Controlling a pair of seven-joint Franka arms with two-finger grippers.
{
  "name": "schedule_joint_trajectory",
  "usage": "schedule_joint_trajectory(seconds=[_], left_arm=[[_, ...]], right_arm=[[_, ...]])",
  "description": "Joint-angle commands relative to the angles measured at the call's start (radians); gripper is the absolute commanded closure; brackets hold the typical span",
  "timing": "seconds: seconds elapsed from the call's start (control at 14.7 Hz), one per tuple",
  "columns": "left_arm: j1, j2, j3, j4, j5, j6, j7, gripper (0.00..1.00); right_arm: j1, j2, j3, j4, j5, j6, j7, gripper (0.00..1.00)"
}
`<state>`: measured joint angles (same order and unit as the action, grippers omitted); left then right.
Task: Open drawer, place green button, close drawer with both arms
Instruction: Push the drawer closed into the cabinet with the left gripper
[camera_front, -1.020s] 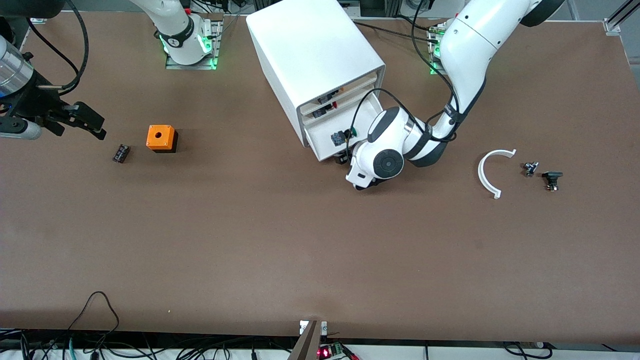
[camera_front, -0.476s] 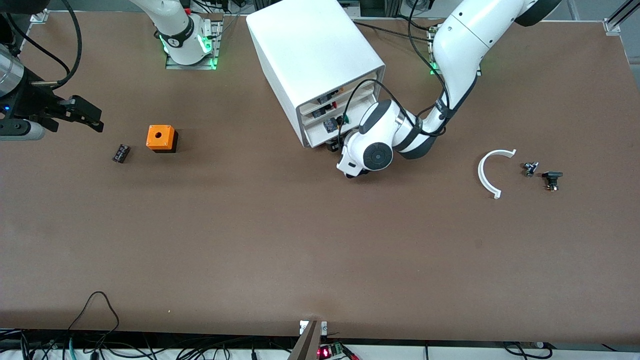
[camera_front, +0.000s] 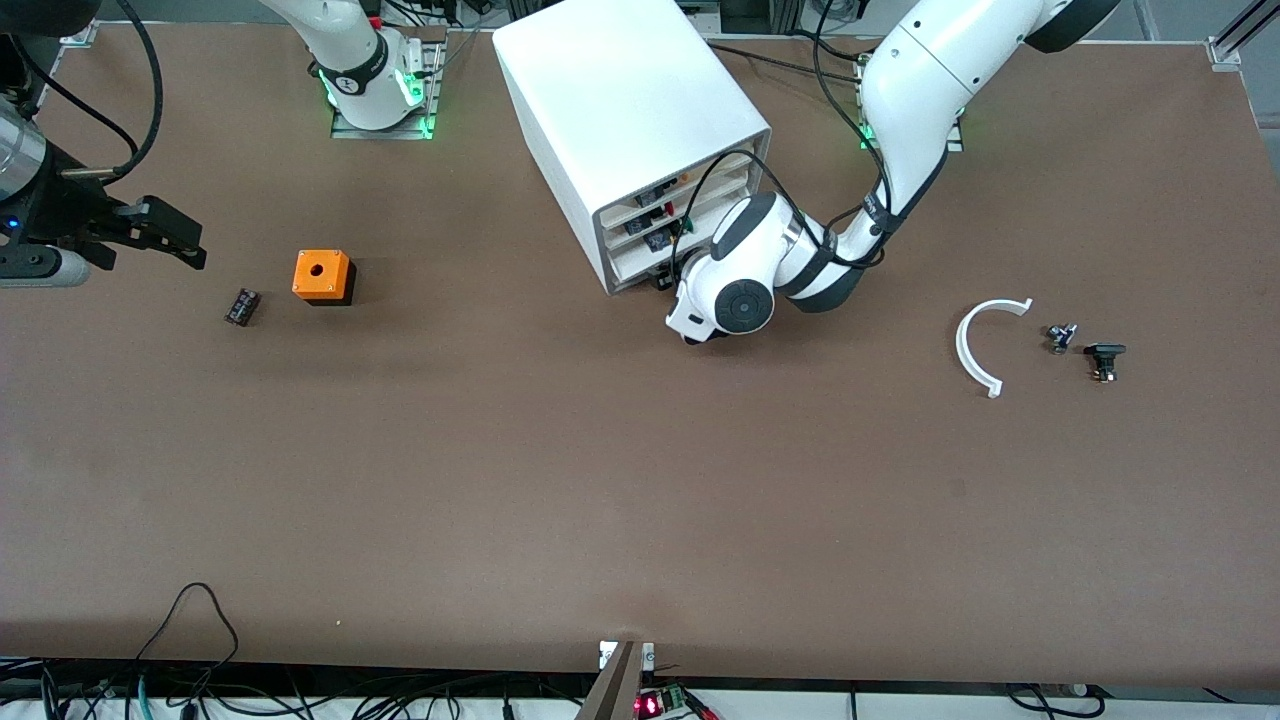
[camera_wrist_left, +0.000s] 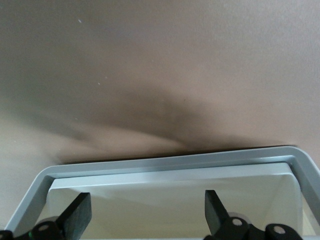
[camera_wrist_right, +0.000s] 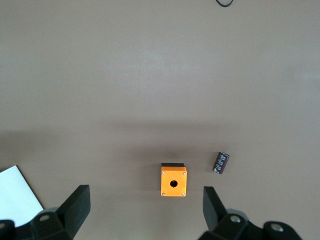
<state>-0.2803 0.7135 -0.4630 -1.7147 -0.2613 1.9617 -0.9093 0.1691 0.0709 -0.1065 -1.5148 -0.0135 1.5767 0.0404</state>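
Left gripper (camera_wrist_left: 145, 215) at bottom drawer (camera_wrist_left: 170, 165) front
Both grippers spread, empty; right gripper (camera_front: 170, 240) waits above the table near the orange box (camera_front: 322, 276)

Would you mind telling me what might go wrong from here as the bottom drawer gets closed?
The open left pincer is at the drawer's rim; an off-centre push might jam it or slide the cabinet. Its black cable loops across the drawer fronts and might snag. The open right pincer waits over the table near the orange box.
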Motion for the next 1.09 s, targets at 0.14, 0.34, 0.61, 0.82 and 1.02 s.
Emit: schedule_joint_trajectory(seconds=[0.14, 0.34, 0.61, 0.82, 1.02], left_arm=[[-0.003, -0.02, -0.019, -0.017, -0.039, -0.024, 0.001, 0.0], [-0.005, -0.005, -0.02, -0.016, -0.039, -0.024, 0.007, 0.0], [-0.011, -0.002, -0.022, -0.014, -0.039, -0.024, 0.015, 0.0], [-0.017, 0.004, -0.022, -0.014, -0.047, -0.024, 0.015, 0.0], [-0.017, 0.003, -0.022, -0.014, -0.047, -0.024, 0.015, 0.0]], right_arm=[[0.003, 0.017, 0.002, 0.036, -0.022, -0.021, 0.039, 0.0], [0.006, 0.017, 0.005, 0.036, -0.02, -0.021, 0.11, 0.0], [0.001, 0.017, 0.002, 0.036, -0.02, -0.007, 0.095, 0.0], [0.003, 0.017, 0.004, 0.036, -0.02, 0.013, 0.104, 0.0], [0.004, 0.018, 0.004, 0.036, -0.02, 0.016, 0.105, 0.0]])
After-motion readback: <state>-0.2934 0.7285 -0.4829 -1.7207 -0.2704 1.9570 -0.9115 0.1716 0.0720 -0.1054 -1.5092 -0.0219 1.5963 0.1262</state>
